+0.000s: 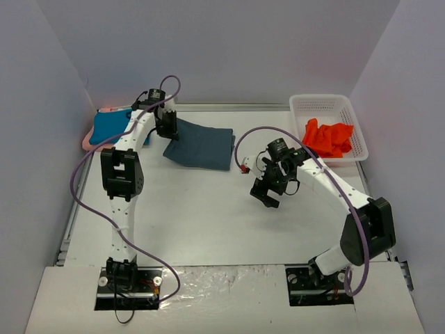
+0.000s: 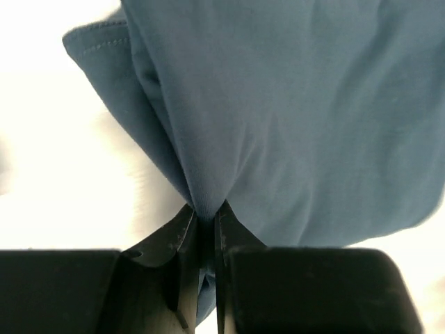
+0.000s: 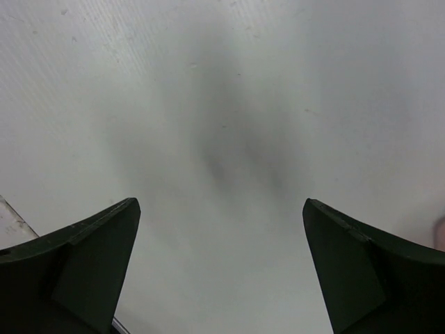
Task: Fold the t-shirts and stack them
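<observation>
A folded slate blue-grey t-shirt (image 1: 201, 146) lies at the back middle of the table. My left gripper (image 1: 167, 129) is shut on its left edge, and the left wrist view shows the blue-grey cloth (image 2: 292, 118) pinched between the fingertips (image 2: 207, 217). A teal-blue t-shirt (image 1: 109, 127) rests on a pale pink one (image 1: 89, 142) at the back left. An orange-red t-shirt (image 1: 328, 138) lies crumpled in the white basket (image 1: 327, 104). My right gripper (image 1: 268, 195) hangs open over bare table (image 3: 222, 139), holding nothing.
Grey walls close in the table on three sides. The basket stands at the back right corner. A purple cable loops along each arm.
</observation>
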Controlling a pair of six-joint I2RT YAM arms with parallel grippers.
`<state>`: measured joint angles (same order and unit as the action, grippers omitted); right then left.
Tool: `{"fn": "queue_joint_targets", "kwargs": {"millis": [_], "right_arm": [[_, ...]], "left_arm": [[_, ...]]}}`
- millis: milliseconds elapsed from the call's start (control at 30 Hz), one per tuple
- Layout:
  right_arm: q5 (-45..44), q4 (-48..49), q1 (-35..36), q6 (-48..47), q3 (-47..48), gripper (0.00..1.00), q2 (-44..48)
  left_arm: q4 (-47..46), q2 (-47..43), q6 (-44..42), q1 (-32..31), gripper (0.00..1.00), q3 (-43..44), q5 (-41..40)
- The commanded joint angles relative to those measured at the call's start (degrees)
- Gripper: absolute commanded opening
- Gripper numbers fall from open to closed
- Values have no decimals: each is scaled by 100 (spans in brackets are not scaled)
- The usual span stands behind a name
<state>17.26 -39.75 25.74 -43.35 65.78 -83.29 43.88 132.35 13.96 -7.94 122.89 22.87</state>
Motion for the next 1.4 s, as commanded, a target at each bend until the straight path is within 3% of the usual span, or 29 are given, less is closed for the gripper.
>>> {"fn": "queue_joint_targets", "kwargs": {"millis": [0,133,233,533,833,1067,1367], "right_arm": [[848,63,-121,46,-162,100,-415],[912,90,-139,55,-223,100,-917],[1025,108,-157,37,-302,100,-1049],[1078,160,-253,37,-487,100,-1164],[903,178,-271,46,-557,100,-1445],[779,195,-271,81,-610,100,-1594],[577,274,-271,125,-671,100,-1699]], "left_arm": [[982,149,-1033,-14,2,752,-1283],[1623,747,-1613,12,2,2444,-2197],[1791,1011,-2001,21,2,3151,-2996],[606,617,-2670,38,2,2741,-4089],[-37,204,-2749,144,2,2960,-4107],[-450,-219,-2336,276,2,2960,-3904],[-389,-333,-2353,513,2,3180,-3922]]}}
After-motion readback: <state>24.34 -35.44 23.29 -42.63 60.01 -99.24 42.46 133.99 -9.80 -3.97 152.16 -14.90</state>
